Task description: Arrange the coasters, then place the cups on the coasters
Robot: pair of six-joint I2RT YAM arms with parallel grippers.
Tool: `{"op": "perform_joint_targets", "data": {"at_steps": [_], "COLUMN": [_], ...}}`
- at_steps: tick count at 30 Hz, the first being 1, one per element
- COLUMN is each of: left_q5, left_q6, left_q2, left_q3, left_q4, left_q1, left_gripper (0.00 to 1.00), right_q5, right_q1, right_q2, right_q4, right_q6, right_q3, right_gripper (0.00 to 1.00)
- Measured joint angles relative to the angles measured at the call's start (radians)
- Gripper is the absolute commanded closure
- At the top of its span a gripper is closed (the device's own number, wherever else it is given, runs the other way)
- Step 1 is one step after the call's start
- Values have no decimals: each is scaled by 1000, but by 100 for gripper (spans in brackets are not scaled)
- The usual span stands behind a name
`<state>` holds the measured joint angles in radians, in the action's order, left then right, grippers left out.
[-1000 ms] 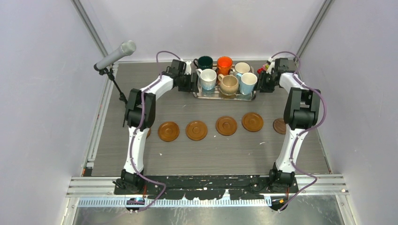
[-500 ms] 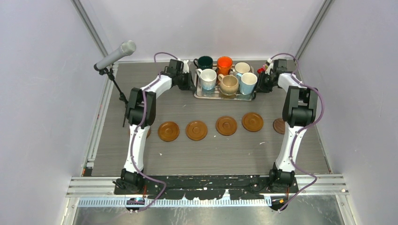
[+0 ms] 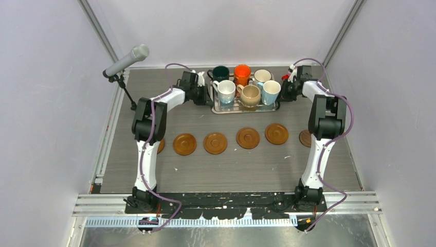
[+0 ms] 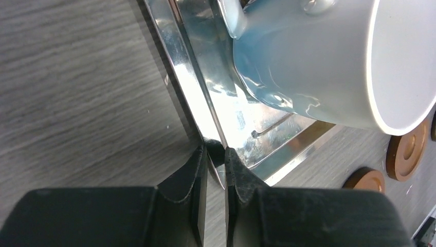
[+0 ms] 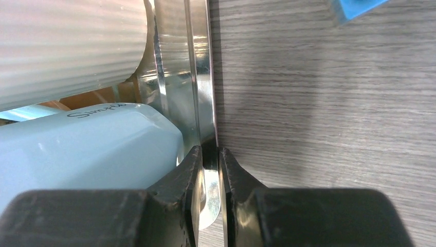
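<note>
Six cups [image 3: 250, 94] are crowding the tray [image 3: 231, 110] at the far side of the bench [image 3: 231, 170], with the left hand [image 4: 216, 154] and right hand [image 5: 210, 154] clamping its two ends. Open bench is lying between the tray and the coasters [image 3: 248, 138], while a microphone [image 3: 126, 60] is guarding the left edge.

Worktop [image 3: 231, 170]: far side, silver tray [image 3: 246, 109] of six cups [image 3: 250, 94], left gripper [image 3: 208, 96] and right gripper [image 3: 282, 92] at its ends; nearer, row of six coasters [image 3: 248, 138].
</note>
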<state>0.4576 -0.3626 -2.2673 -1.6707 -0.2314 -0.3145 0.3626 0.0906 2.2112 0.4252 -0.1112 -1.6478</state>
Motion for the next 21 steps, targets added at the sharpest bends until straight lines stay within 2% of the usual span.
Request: {"op": "perform_joint_targets", "data": {"at_steps": [14,17,21], "left_q5": [-3,-1,-1], "left_q6": [69,82,84], "left_q2": [133,138,140], "left_q3": [171,175,175], "left_q4": [-43,-53,-62], "left_q1": [13,16,16], "left_gripper": [100,99,89], "right_q5": [-11,-11,-14], "right_q1": [-34,-37,-39], "right_q2": [-90,-111,-117], "right_q4": [-19,-13,-7], "right_q6": [29,29,27], "right_q3": [136,166,171], "right_gripper": [86,78,67]}}
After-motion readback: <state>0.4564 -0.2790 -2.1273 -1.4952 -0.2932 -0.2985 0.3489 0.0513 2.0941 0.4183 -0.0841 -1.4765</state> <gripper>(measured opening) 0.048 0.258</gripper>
